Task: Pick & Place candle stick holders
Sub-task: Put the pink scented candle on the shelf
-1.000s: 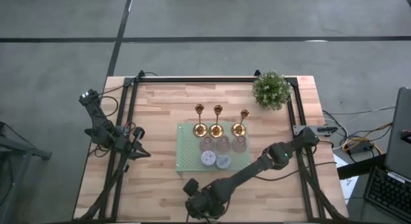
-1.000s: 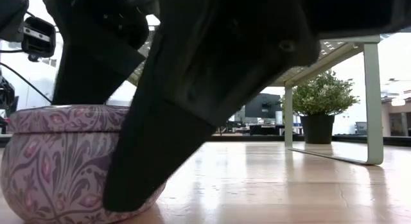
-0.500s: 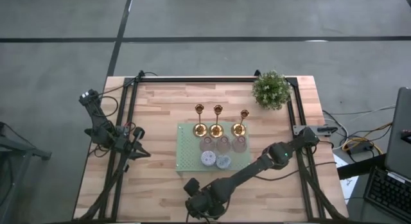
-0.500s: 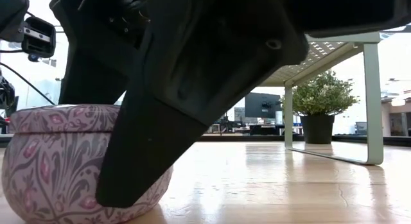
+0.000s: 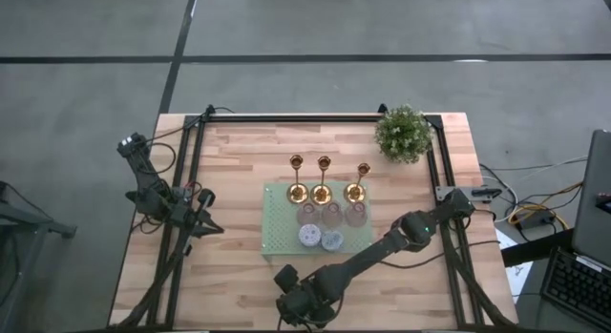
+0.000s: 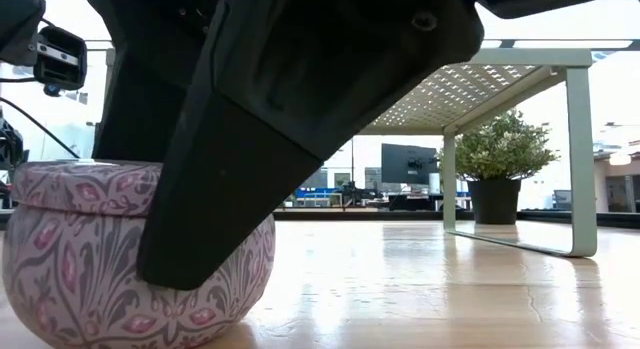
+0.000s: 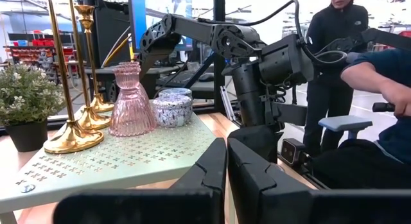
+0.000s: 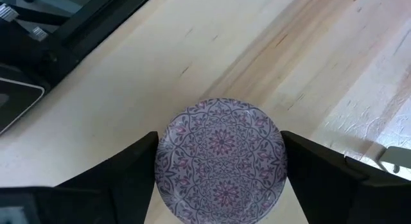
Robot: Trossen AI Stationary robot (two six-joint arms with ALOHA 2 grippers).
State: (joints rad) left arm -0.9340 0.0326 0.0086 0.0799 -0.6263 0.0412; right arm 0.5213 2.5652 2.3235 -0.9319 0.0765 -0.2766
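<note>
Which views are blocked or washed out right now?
Low view: the right gripper looms huge and dark over the patterned tin, hiding part of the scene; bright backlight behind, sheen on the table. Right wrist view: tin sharp, evenly lit. Left wrist view: the left gripper fills the bottom.

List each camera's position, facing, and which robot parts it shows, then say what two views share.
High: overhead, straight down on the table; both arms.
Low: at tabletop height, level across; right gripper around the patterned tin.
Left wrist: past the shut left gripper toward the green rack; right arm beyond.
Right wrist: down on the tin, a finger on each side.
Shared: low and right wrist both show that tin.
</note>
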